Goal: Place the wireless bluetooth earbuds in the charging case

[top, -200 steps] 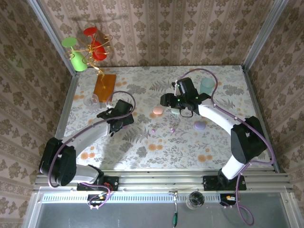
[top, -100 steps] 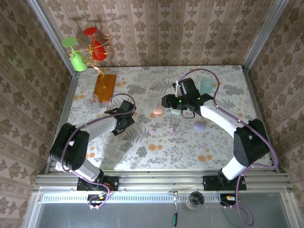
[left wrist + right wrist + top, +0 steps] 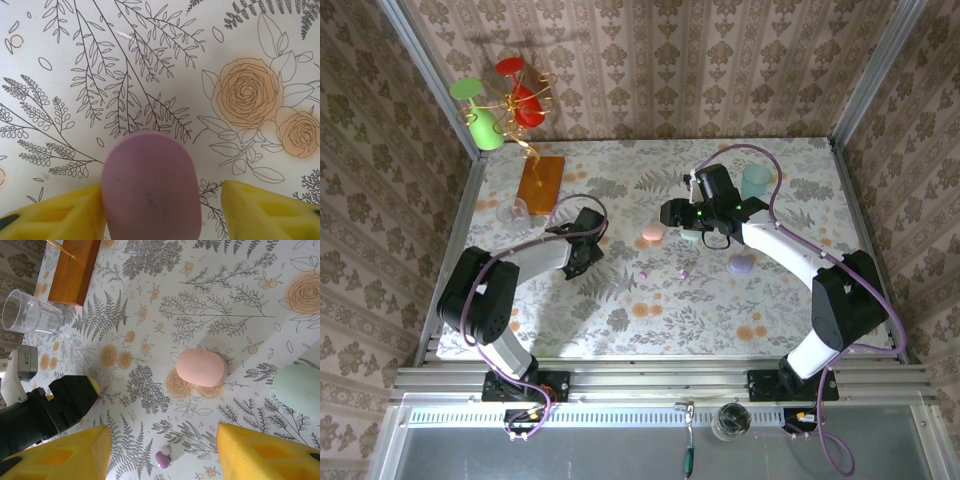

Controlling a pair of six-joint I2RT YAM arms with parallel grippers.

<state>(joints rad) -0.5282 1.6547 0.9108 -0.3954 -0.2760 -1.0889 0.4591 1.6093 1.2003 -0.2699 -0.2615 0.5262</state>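
A lilac pebble-shaped charging case (image 3: 150, 192) lies on the flowered table between the yellow fingers of my left gripper (image 3: 161, 190). The left finger (image 3: 60, 215) touches it, while the right finger (image 3: 270, 210) stands a gap away. In the top view this gripper (image 3: 588, 250) is low over the table's left-centre. My right gripper (image 3: 162, 432) hangs open above a tiny lilac earbud (image 3: 162, 458) with a whitish tip. Another small earbud (image 3: 683, 272) lies to its right. A pink case (image 3: 200, 367), a mint case (image 3: 300, 390) and a second lilac case (image 3: 741, 264) lie nearby.
A clear glass (image 3: 512, 211) and an orange wooden block (image 3: 540, 182) stand at the back left, beneath a gold wire stand with green and red goblets (image 3: 500, 105). A mint cup (image 3: 755, 182) stands behind the right arm. Wallpapered walls close in the table.
The left arm has folded in and its gripper slid slightly right, its jaws narrowing round the lilac case. The right gripper has hardly moved.
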